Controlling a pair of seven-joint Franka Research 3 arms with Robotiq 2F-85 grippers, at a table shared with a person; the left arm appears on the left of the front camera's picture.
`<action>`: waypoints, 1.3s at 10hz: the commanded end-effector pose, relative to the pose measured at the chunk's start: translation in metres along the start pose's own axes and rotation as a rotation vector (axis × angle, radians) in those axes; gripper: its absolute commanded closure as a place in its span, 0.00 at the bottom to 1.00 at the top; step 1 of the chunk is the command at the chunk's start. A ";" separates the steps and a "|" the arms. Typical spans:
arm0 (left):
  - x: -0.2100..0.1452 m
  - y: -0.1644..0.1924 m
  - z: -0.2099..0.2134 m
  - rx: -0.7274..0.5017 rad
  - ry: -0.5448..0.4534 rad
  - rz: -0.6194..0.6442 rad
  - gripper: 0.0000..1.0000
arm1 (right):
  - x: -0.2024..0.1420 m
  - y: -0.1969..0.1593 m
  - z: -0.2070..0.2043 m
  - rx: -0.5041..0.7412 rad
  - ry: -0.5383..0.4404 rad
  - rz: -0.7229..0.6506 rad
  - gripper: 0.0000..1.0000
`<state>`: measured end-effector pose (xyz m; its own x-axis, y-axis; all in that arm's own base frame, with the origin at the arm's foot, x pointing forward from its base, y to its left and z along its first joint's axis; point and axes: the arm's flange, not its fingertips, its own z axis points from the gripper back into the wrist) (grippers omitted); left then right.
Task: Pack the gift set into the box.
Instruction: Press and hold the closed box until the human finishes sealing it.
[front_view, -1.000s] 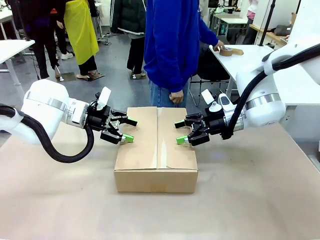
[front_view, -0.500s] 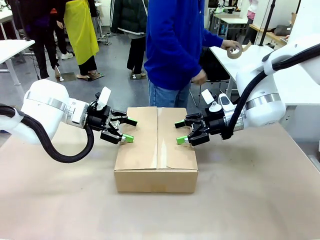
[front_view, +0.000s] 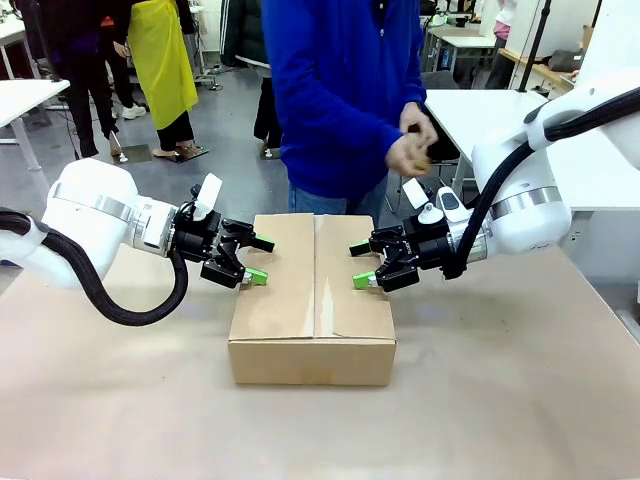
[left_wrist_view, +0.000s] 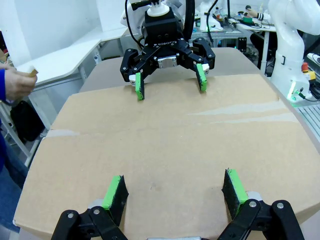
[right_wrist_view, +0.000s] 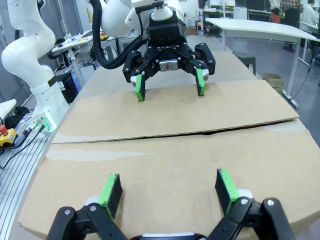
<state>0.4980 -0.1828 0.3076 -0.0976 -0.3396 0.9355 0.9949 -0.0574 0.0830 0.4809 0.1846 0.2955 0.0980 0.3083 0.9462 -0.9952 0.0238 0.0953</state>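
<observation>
The box (front_view: 312, 296) is a plain brown carton in the middle of the table, its top flaps folded shut with a seam down the centre. The gift set is hidden. My left gripper (front_view: 258, 259) is open at the box's left top edge, and my right gripper (front_view: 359, 265) is open at its right top edge. Each has its green pads just over the flap. In the left wrist view my left gripper (left_wrist_view: 174, 193) spans the box top (left_wrist_view: 165, 145), facing the right gripper (left_wrist_view: 169, 82). The right wrist view shows my right gripper (right_wrist_view: 170, 188) over the flaps (right_wrist_view: 170, 150), facing the left gripper (right_wrist_view: 169, 86).
A person in a blue top (front_view: 340, 95) stands at the far side behind the box, both hands (front_view: 412, 142) raised together on a small object. A white table (front_view: 500, 115) stands at the back right. Brown tabletop (front_view: 500, 400) is free in front of the box.
The person turned from the back-right table toward the box and brought both hands together at chest height. Neither arm nor the box has moved.
</observation>
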 end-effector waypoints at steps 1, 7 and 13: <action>-0.002 -0.001 0.001 0.000 -0.002 -0.010 0.00 | -0.001 0.000 -0.003 -0.007 0.007 -0.004 0.00; -0.002 -0.001 0.001 0.000 -0.002 -0.010 0.00 | -0.001 0.000 -0.003 -0.007 0.007 -0.004 0.00; -0.002 -0.001 0.001 0.000 -0.002 -0.010 0.00 | -0.001 0.000 -0.003 -0.007 0.007 -0.004 0.00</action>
<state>0.4980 -0.1828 0.3076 -0.0976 -0.3396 0.9355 0.9949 -0.0574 0.0830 0.4809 0.1846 0.2955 0.0980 0.3083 0.9462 -0.9952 0.0238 0.0953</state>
